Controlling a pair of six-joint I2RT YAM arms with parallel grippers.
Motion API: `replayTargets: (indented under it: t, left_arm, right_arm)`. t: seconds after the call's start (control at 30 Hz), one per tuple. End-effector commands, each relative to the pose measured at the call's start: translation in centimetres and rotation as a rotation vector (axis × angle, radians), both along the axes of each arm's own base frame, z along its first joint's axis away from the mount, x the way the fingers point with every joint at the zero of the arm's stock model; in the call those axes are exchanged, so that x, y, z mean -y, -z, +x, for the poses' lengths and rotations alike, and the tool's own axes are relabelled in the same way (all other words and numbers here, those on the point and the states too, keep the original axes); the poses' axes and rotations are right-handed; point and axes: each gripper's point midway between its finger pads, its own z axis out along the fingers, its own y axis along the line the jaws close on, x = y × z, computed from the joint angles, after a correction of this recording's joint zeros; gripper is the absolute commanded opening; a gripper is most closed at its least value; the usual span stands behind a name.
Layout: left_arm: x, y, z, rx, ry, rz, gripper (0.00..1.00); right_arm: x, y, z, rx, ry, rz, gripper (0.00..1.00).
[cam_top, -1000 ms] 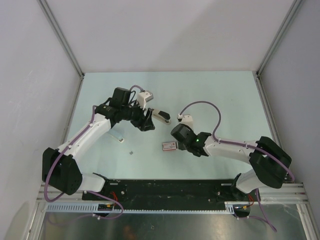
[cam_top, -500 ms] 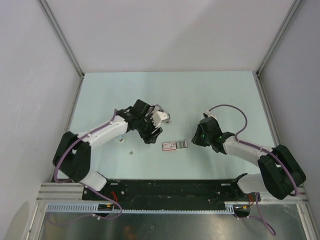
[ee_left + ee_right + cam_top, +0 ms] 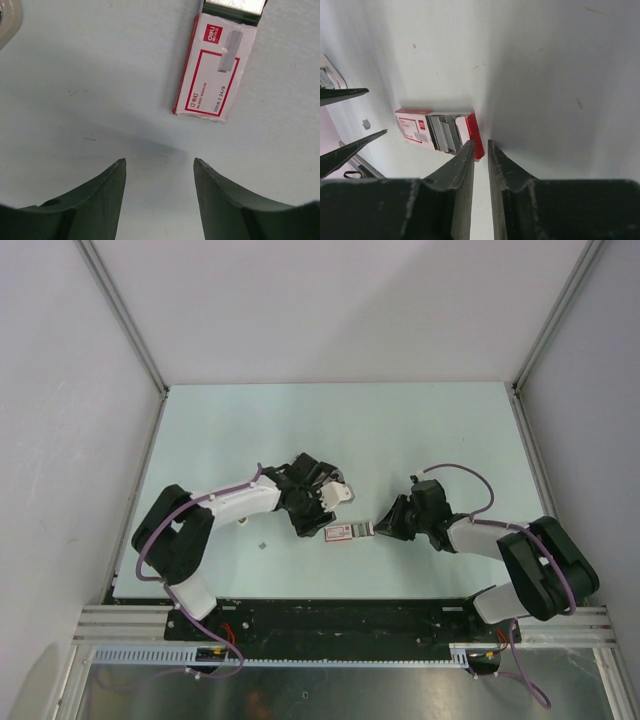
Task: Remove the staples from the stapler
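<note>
Right wrist view: my right gripper (image 3: 481, 146) has its jaws nearly together, a thin gap between them and nothing in it, the tips just beside the red open end of the staple box (image 3: 437, 131). My left gripper (image 3: 159, 167) has its jaws apart and bare, near the staple box's (image 3: 215, 82) closed end. The staple box lies flat on the table (image 3: 350, 430), between my two grippers.

Bare table (image 3: 75, 75) separates left claw (image 3: 159, 172) from the staple box.
</note>
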Motion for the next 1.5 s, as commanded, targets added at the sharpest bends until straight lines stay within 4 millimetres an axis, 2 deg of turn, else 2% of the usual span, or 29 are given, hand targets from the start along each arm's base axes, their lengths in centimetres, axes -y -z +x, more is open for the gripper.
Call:
replayTargets:
  t: [0.0,0.43,0.83,1.13,1.47]
  left_arm:
    - [1.1,-0.3,1.1,0.065,0.034,-0.003,0.61]
    - [2.3,0.2,0.8,0.063,0.052,0.003,0.61]
    - [1.9,0.4,0.7,0.072,0.058,0.019,0.61]
    - [2.5,-0.2,1.2,0.086,0.055,0.007,0.61]
    - [2.8,0.1,1.5,0.075,0.052,0.006,0.60]
  right_arm:
    - [-1.0,-0.6,0.3,0.010,-0.016,0.070,0.22]
    - [-1.0,0.1,0.1,-0.006,-0.004,0.078,0.21]
    - [-0.2,-1.1,0.8,0.045,0.002,0.068,0.20]
    - [-0.7,-0.4,0.9,0.031,-0.011,0.082,0.16]
    - [-1.3,0.0,0.5,0.025,-0.025,0.078,0.12]
